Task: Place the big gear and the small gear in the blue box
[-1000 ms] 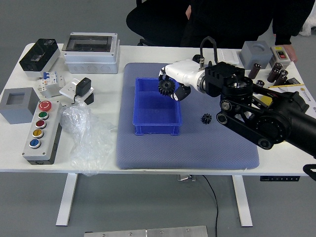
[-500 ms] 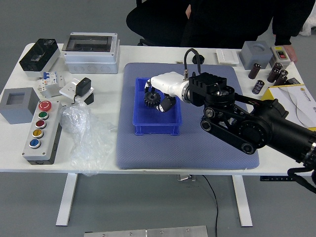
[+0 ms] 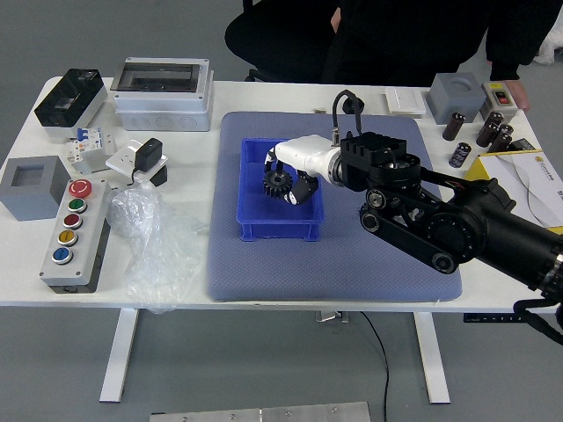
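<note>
The blue box (image 3: 280, 231) stands on the blue-grey mat. My right hand (image 3: 288, 178) reaches in from the right, its white back tilted over the box's upper right part. Its black fingers are closed around the dark big gear (image 3: 277, 183), which is over the box's inside; whether it touches the floor of the box cannot be told. The small gear is almost wholly hidden behind my right forearm, on the mat to the right of the box. My left hand is out of view.
At the left are a button panel (image 3: 77, 230), a crumpled clear bag (image 3: 154, 251) and a grey block (image 3: 33, 187). A grey-white case (image 3: 163, 95) stands behind. Dark cylinders (image 3: 454, 126) and a yellow-edged sheet (image 3: 528, 185) are at the right. A person in black is beyond the far edge.
My right hand has carried the big gear left and down from the box's right rim to over its inside, then shifted slightly back to the right. The small gear has become hidden by the arm.
</note>
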Controlling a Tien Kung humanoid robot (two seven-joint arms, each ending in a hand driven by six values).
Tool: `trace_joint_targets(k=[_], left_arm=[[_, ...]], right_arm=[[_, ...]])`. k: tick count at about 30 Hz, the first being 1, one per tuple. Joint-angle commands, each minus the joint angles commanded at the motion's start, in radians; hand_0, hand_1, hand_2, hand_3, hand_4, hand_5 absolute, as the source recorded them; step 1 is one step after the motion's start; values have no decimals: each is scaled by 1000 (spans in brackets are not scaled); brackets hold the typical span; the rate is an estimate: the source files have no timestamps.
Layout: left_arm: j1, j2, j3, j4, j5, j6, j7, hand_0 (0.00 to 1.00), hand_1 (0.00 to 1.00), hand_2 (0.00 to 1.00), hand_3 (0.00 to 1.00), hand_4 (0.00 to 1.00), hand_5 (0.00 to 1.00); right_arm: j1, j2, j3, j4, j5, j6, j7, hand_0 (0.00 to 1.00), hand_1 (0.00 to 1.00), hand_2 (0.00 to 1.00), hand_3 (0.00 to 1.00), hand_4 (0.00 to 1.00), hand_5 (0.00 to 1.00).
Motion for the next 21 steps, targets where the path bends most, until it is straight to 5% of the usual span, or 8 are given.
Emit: trace_joint_targets(k=[3, 4, 21], left_arm=[[-1, -1, -1, 0, 1, -1, 0, 860, 829, 829, 778, 592, 369], [-2, -1, -1, 0, 1, -1, 0, 860, 830, 829, 778, 592, 369], [-1, 0, -4, 0, 2, 0, 1, 860, 829, 829, 778, 593, 369]], right_arm=[[3, -1, 4, -2, 4, 11, -3, 303, 388, 484, 636, 665, 127], [3, -1, 5, -2, 5, 14, -4, 315, 427, 549, 695, 778, 221], [15, -20, 28, 17, 3, 43, -14, 377, 485, 624, 778, 841, 285]])
